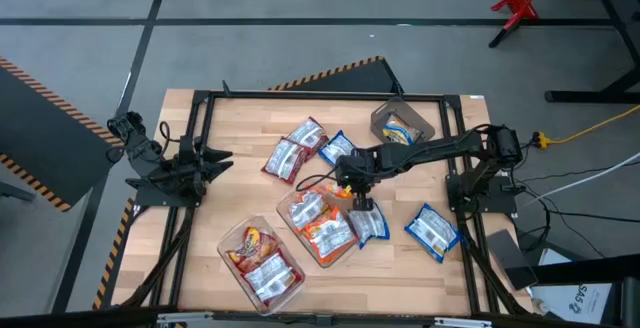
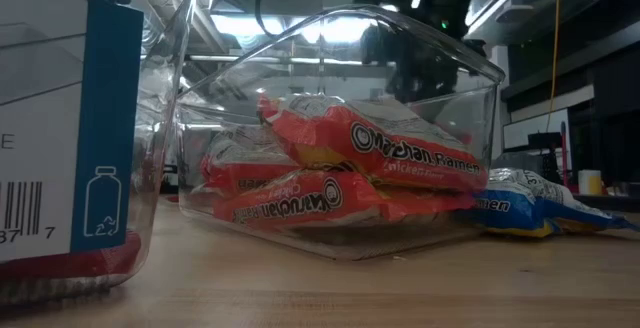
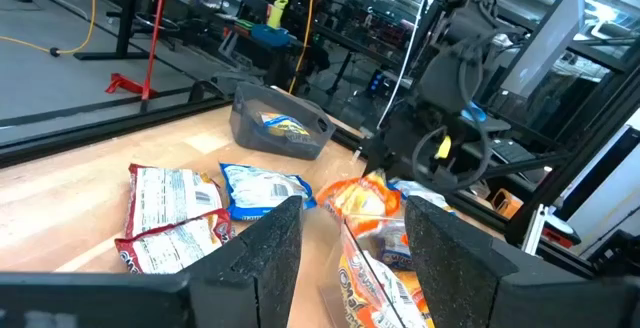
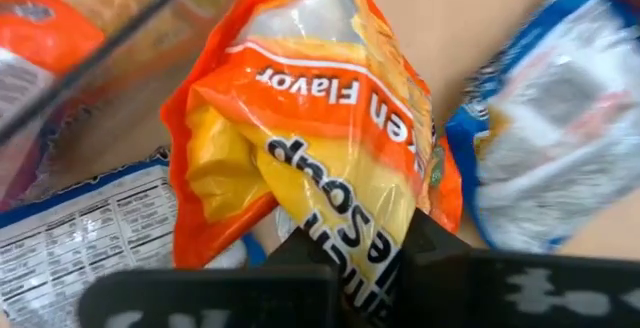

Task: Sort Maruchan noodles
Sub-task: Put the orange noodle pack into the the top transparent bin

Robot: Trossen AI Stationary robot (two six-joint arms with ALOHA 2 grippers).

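I had the right arm stretched from its base out across the table to the middle, the right gripper pointing down, its fingers pinched together on an orange packet. The left arm sat folded at the table's left edge, the left gripper with its fingers apart.

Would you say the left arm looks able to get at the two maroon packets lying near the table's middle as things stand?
Probably yes: the left gripper is open, and bare wood lies between it and the maroon packets. The right gripper, shut on an orange packet, sits beyond them.
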